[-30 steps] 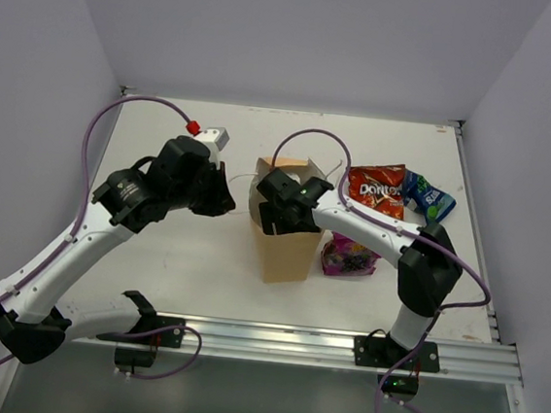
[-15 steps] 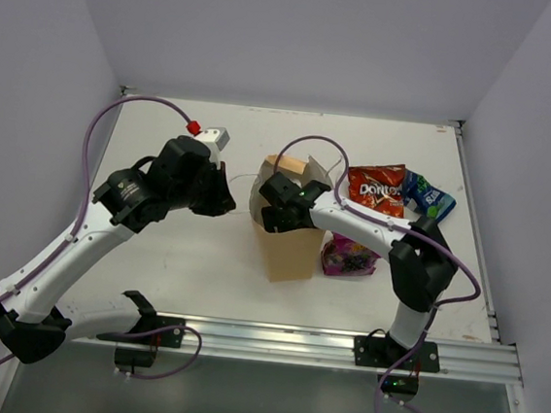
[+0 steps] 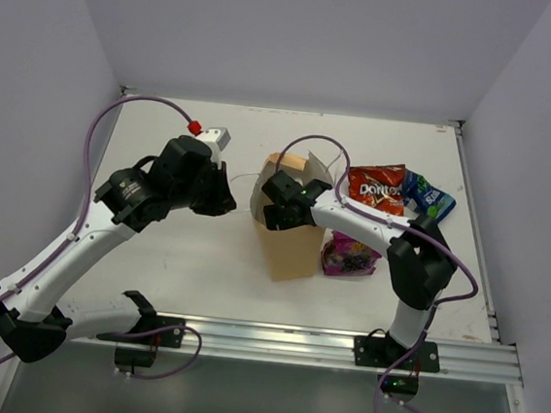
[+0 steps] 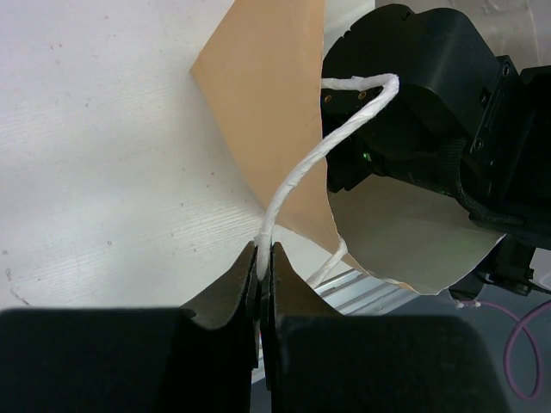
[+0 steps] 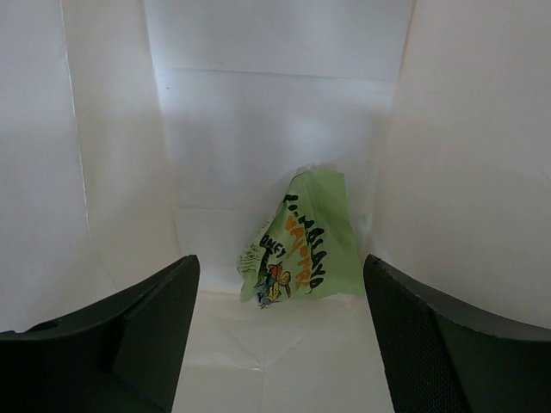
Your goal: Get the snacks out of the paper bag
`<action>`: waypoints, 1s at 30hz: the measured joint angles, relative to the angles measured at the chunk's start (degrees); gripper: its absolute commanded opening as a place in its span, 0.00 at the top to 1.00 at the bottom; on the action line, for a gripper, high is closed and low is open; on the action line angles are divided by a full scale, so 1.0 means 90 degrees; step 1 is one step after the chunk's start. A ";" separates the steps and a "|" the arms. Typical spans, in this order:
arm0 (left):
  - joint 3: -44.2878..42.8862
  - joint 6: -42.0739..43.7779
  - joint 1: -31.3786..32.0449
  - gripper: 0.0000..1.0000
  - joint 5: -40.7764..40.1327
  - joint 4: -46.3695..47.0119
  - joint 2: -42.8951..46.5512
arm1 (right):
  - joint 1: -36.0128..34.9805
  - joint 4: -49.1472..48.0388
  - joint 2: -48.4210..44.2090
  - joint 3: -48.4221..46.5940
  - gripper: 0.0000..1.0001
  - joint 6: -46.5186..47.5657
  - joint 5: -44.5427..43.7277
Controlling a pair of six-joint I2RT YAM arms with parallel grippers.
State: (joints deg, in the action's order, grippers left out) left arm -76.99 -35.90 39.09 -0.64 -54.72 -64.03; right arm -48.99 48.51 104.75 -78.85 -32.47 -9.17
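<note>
The tan paper bag (image 3: 293, 247) stands mid-table, its mouth tipped toward the back. My left gripper (image 4: 265, 249) is shut on the bag's white cord handle (image 4: 297, 176) and holds it taut to the left; in the top view this gripper (image 3: 227, 205) sits just left of the bag. The right gripper (image 5: 280, 265) is open and reaches inside the bag's white interior, with a green snack packet (image 5: 303, 245) lying at the bottom between and beyond its fingers. Out on the table lie a red Doritos bag (image 3: 375, 188), a blue packet (image 3: 428, 197) and a purple packet (image 3: 349, 256).
The three packets sit right of the bag, under and behind my right forearm (image 3: 371, 226). The aluminium rail (image 3: 272, 341) runs along the near edge. White walls close in the table at the back and sides.
My right gripper has pushed a little deeper into the bag, and the bag's mouth has shifted with it. The left gripper stays shut on the handle.
</note>
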 measured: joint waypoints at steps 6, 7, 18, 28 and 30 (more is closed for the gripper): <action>0.0000 0.0002 0.0000 1.00 0.0002 0.0024 -0.0092 | 0.0000 -0.0012 0.0000 0.0051 0.21 -0.0010 0.0182; 0.0000 0.0002 0.0000 1.00 0.0002 0.0027 -0.0104 | 0.0000 -0.0012 0.0000 0.0051 0.21 -0.0010 0.0192; 0.0000 0.0000 0.0000 1.00 0.0102 0.0073 -0.0175 | 0.0005 -0.0010 0.0015 0.0053 0.30 -0.0022 0.0301; 0.0000 -0.0002 0.0000 1.00 0.0100 0.0083 -0.0177 | 0.0015 -0.0019 0.0022 0.0272 0.35 -0.0160 0.0182; 0.0002 -0.0002 0.0000 1.00 0.0100 0.0090 -0.0177 | 0.0015 -0.0032 0.0022 0.0330 0.35 -0.0168 0.0151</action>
State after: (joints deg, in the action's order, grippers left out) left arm -76.97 -35.92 39.09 0.25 -53.91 -65.63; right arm -48.86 48.23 104.95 -75.88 -33.98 -7.81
